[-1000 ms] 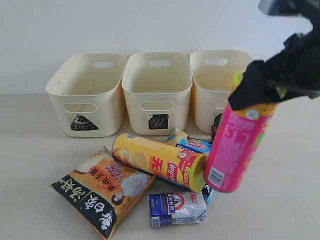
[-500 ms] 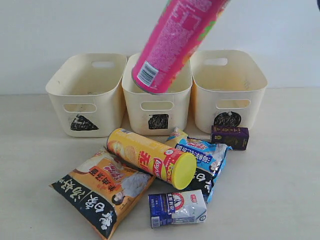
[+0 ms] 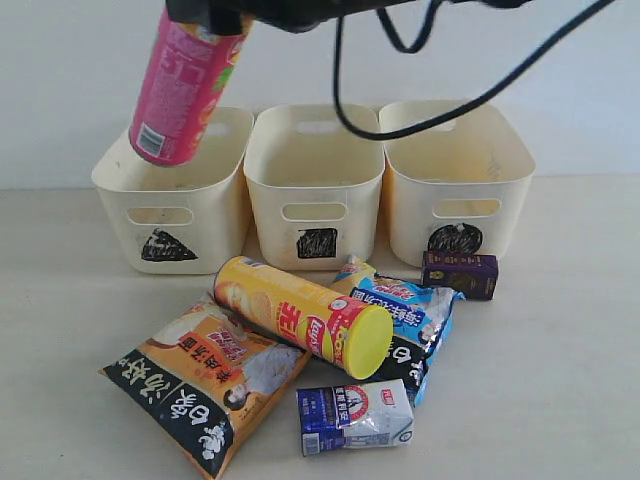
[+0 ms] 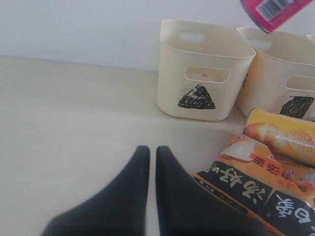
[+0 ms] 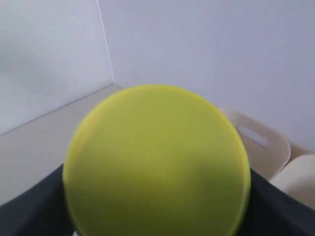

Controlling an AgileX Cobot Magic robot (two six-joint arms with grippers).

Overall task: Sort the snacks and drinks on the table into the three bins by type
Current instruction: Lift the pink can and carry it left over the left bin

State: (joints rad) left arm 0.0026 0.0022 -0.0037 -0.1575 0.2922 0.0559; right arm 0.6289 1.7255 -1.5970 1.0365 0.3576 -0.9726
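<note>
My right gripper (image 3: 207, 14) reaches across the top of the exterior view, shut on the pink chip tube (image 3: 180, 88). The tube hangs tilted above the triangle bin (image 3: 205, 215). In the right wrist view its yellow-green lid (image 5: 157, 162) fills the frame between dark fingers (image 5: 29, 206). The square bin (image 3: 270, 215) and circle bin (image 3: 410, 215) stand alongside. On the table lie the yellow tube (image 3: 300, 315), orange-and-black bag (image 3: 205, 380), blue-and-black bag (image 3: 410, 320), blue-and-white carton (image 3: 355, 415) and purple carton (image 3: 459, 274). My left gripper (image 4: 149, 150) rests shut and empty, well above the table beside the orange bag (image 4: 261, 182).
The right arm's black cable (image 3: 430, 110) loops down over the square and circle bins. A white wall stands right behind the bins. Bare tabletop (image 4: 74, 113) lies left of the triangle bin (image 4: 202, 73).
The right gripper has lifted the pink tube from the right of the table, carried it leftward past the square bin, and now holds it over the triangle bin. The purple carton and blue bag are uncovered.
</note>
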